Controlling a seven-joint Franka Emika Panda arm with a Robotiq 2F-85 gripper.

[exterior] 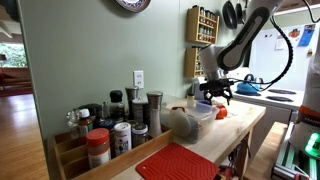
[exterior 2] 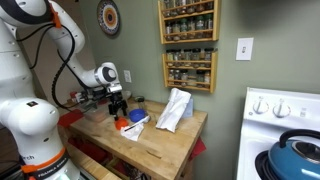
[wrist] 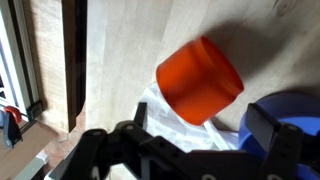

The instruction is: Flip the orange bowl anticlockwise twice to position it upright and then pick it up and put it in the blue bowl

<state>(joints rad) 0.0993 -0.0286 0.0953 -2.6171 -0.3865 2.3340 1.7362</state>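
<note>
So, gripper (wrist: 200, 150): fingers spread wide, holding nothing, hanging just above the bowl; judged free to come in for a flip.
orange bowl (wrist: 200, 80): lying tipped, not upright, partly on white paper (wrist: 160, 105), at the tabletop end nearest the arm.
blue bowl (wrist: 290, 108): just beside it, handy for the drop.
tabletop (wrist: 110, 50): pale wood butcher block.
room: kitchen, wall spice racks (exterior 2: 188, 40), stove (exterior 2: 275, 110).
</note>
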